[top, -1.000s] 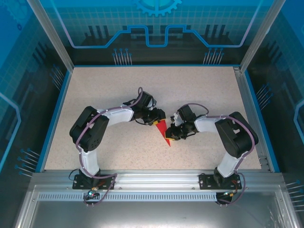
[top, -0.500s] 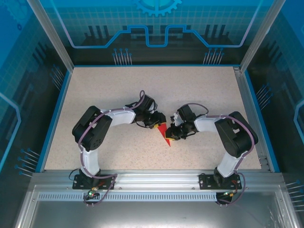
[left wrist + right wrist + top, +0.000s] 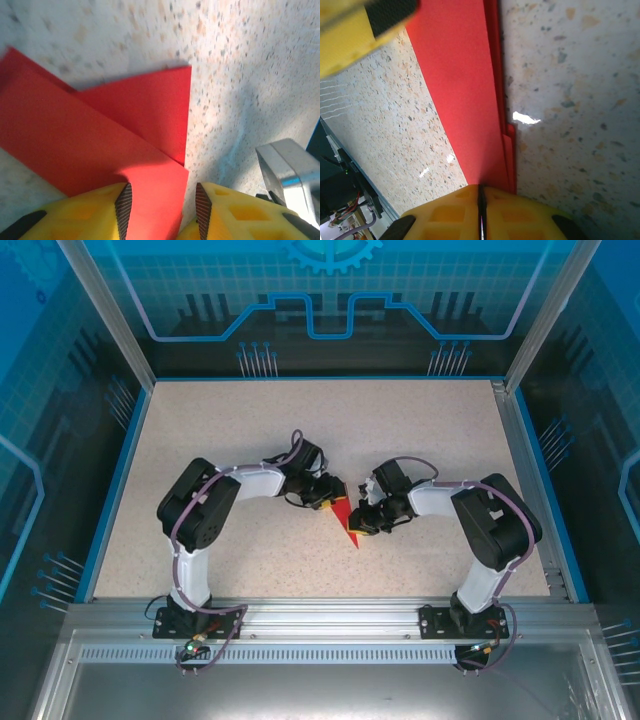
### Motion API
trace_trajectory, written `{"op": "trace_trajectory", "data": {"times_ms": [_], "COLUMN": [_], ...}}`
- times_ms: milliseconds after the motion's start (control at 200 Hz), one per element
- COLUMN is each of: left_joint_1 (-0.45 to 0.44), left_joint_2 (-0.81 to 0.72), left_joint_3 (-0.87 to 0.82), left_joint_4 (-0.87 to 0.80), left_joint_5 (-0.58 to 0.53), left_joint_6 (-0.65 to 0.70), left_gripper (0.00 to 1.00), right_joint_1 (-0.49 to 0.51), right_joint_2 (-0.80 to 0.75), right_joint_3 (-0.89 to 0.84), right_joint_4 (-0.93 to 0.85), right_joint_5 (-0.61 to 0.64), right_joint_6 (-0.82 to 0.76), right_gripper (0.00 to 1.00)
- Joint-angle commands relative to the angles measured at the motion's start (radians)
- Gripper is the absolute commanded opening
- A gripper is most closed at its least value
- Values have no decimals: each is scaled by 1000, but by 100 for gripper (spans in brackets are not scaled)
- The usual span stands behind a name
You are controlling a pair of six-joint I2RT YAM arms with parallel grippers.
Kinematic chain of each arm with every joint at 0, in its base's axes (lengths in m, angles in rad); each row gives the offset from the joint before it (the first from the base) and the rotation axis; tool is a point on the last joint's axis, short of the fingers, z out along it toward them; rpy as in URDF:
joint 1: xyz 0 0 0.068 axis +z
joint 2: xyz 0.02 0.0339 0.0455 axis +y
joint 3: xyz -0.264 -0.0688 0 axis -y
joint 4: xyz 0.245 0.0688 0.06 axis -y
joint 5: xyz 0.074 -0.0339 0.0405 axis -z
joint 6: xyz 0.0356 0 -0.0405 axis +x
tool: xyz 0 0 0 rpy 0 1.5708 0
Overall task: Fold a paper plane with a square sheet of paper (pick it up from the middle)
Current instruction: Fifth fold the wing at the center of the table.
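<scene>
The red plane [image 3: 348, 521] lies folded to a narrow point mid-tabletop [image 3: 240, 430], between the two arms. Left tool [image 3: 160, 207] — pads partly apart, straddling one end of the plane, not clamped on it. Right tool [image 3: 480, 197] — pads pressed together, pinching the plane's long folded edge.

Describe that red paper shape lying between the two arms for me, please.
The red paper is thin, plain and bright, folded into a narrow pointed wedge with its tip toward the arms' bases. It lies on the speckled table between the two grippers. The left wrist view shows overlapping flaps with sharp creases; the right wrist view shows layers stacked along one straight edge. The right gripper is shut on that edge. The left gripper is open, its yellow fingers astride the other end.
</scene>
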Motion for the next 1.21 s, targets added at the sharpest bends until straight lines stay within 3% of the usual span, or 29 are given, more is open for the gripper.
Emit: {"op": "trace_trajectory", "data": {"times_ms": [0,685,965,1200], "left_joint_1": [63,173,144,46], "left_joint_2": [38,11,-139,-203], "left_joint_3": [24,112,32,36], "left_joint_4": [-39,-131,-169,-282], "left_joint_5": [-57,-31,-69,-188], "left_joint_6": [54,119,57,26], "left_gripper": [43,44,48,51], "right_joint_1": [-1,0,6,2], "right_joint_2": [63,64,17,-161], "right_joint_3": [-35,-23,-9,-27], "right_joint_4": [-112,-85,13,33], "right_joint_5": [147,109,54,106], "right_joint_6": [-14,-4,47,53], "right_gripper": [11,13,18,28]}}
